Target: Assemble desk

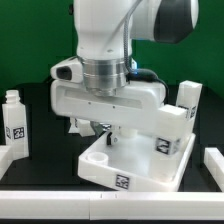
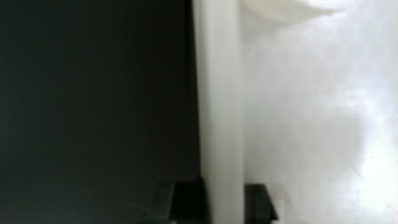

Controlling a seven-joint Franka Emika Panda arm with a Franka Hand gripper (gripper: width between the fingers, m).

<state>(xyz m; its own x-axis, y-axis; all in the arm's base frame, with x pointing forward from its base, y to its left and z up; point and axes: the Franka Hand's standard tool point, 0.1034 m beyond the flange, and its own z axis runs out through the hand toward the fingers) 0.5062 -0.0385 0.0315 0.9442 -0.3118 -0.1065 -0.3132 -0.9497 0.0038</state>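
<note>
Low in the centre of the exterior frame the desk top [image 1: 130,165] is laid flat on the table [image 1: 45,160]. In the wrist view its thin rim [image 2: 214,110] is seen clamped between the jaws. Any drag should be kept low and slow, so that the rim is not let slip nor the tray tipped. The sockets are turned upward, and the long axis is judged to run across the frame. Farther back, at mid-left, a tagged leg [image 1: 15,120] is stood upright.
</note>
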